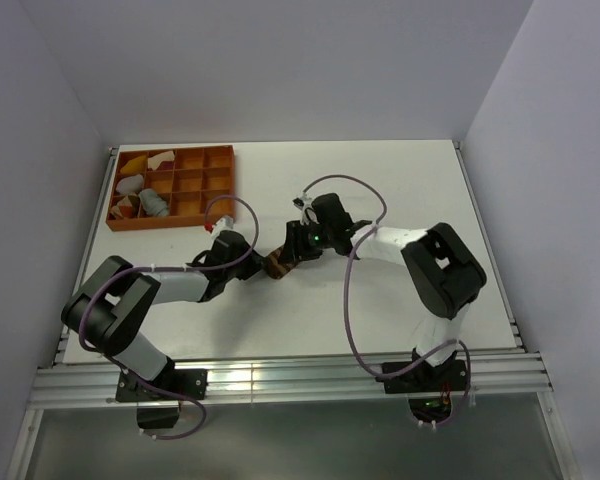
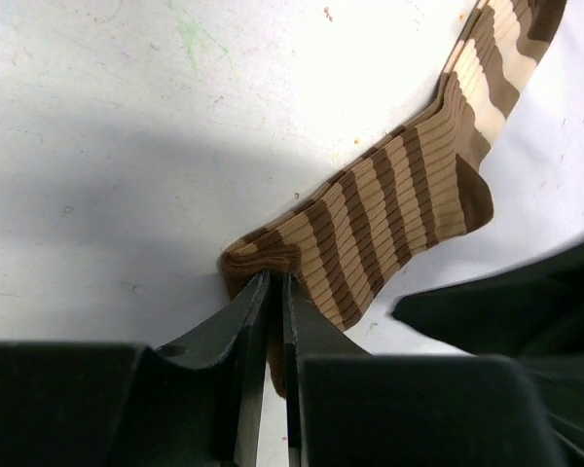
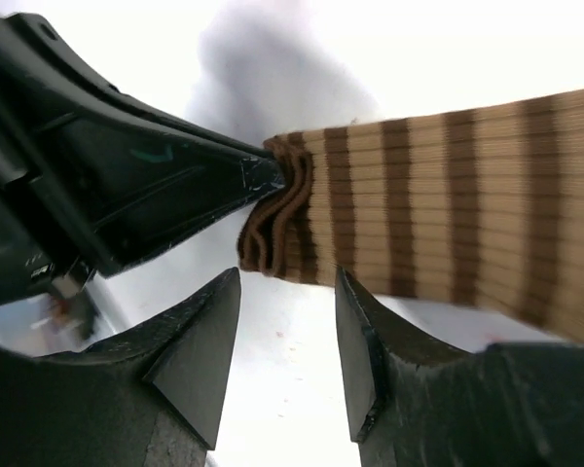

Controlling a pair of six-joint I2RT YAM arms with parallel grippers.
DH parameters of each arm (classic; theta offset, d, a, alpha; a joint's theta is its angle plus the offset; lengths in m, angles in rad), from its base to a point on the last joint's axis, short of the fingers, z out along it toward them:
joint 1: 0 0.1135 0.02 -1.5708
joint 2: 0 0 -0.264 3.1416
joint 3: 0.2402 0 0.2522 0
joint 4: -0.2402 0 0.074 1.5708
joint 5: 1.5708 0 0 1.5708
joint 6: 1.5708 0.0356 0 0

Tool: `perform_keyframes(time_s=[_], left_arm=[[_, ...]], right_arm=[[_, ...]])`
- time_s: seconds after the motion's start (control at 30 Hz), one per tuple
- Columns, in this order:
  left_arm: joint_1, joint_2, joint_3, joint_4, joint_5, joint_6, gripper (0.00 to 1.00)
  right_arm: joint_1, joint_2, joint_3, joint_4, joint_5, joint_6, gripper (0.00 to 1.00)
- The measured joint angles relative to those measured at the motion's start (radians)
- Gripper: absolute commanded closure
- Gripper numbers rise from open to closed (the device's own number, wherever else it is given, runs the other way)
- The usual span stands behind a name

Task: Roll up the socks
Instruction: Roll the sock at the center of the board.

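**Hold one end, roll from there**

The left gripper [image 2: 274, 282] has its jaws shut tight on the bunched end of the brown striped sock [image 2: 389, 204]. The rest of the sock lies flat on the white table [image 2: 127, 146], in the middle between the two arms. The right gripper [image 3: 288, 280] is just beside that same end — its jaws are open and hold nothing. To do this step well, I think the left side should not let go or tug. The right one should take the folded edge close to the pinch, not far down the sock, and turn it over slowly — a fast pull could flatten the little fold
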Motion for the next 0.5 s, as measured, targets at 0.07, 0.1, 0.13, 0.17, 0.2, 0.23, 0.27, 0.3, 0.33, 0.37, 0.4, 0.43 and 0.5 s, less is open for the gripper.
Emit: perform_keyframes(time_s=[0.07,0.1,0.13,0.17,0.2,0.23,0.27,0.3,0.33,0.37,0.4,0.43,0.5], left_arm=[[-0.003,0.0,0.01,-0.019,-0.005,0.001,0.84],[-0.004,0.0,0.014,-0.025,-0.007,0.002,0.84],[-0.006,0.0,0.018,-0.034,-0.01,0.004,0.83],[-0.008,0.0,0.023,-0.042,-0.013,0.005,0.84],[-0.01,0.0,0.027,-0.049,-0.016,0.006,0.84],[-0.012,0.0,0.031,-0.057,-0.02,0.008,0.84],[-0.013,0.0,0.034,-0.063,-0.023,0.008,0.84],[-0.014,0.0,0.037,-0.069,-0.024,0.009,0.84],[-0.015,0.0,0.04,-0.074,-0.025,0.01,0.84],[-0.015,0.0,0.045,-0.082,-0.025,0.011,0.84],[-0.015,0.0,0.048,-0.089,-0.025,0.013,0.84],[-0.016,0.0,0.051,-0.093,-0.026,0.015,0.84],[-0.017,0.0,0.054,-0.1,-0.027,0.018,0.84]], right_arm=[[0.008,-0.061,-0.038,0.02,0.063,-0.035,0.48],[0.016,-0.085,-0.055,0.03,0.088,-0.051,0.48],[0.026,-0.107,-0.076,0.052,0.113,-0.066,0.47],[0.04,-0.127,-0.099,0.077,0.141,-0.083,0.47],[0.056,-0.142,-0.121,0.101,0.171,-0.096,0.46],[0.072,-0.152,-0.143,0.132,0.192,-0.108,0.46],[0.094,-0.159,-0.171,0.168,0.22,-0.121,0.46],[0.109,-0.16,-0.189,0.194,0.24,-0.13,0.45],[0.128,-0.159,-0.212,0.22,0.266,-0.142,0.45],[0.144,-0.159,-0.233,0.246,0.288,-0.154,0.44],[0.161,-0.159,-0.251,0.268,0.308,-0.166,0.43],[0.177,-0.159,-0.265,0.287,0.328,-0.176,0.42],[0.205,-0.159,-0.287,0.337,0.361,-0.194,0.42]])
